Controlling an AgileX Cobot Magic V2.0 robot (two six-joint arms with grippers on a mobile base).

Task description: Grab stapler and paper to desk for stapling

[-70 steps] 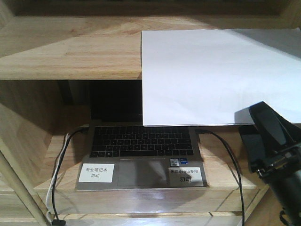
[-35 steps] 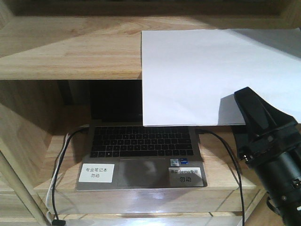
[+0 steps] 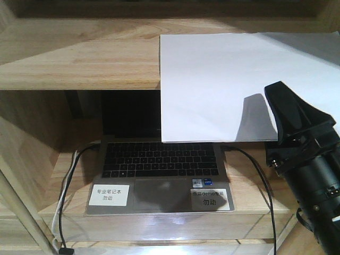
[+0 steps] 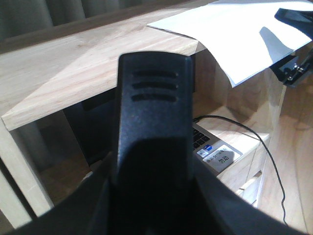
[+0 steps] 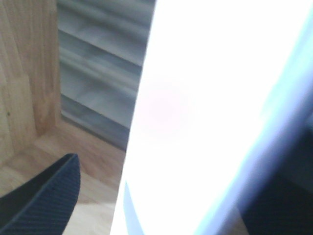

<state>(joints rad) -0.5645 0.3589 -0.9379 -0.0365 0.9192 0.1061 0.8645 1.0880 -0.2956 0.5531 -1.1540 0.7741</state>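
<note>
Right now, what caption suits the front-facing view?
Right fingers beside white paper overhanging a wooden shelf above a laptop.

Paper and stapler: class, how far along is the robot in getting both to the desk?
Nothing looks done: the paper lies on the wooden shelf, overhanging the laptop. In hand: the right claw straddles its lower right corner, apparently not yet shut. Left: lift the paper, find the stapler and reach the desk, neither in view.

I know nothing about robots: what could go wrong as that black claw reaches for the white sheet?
The plain white paper sheet overhangs the light wooden shelf unsupported, so the black right gripper may push or crease it instead of pinching it. If it slips free, it could fall onto the open grey laptop below.
</note>
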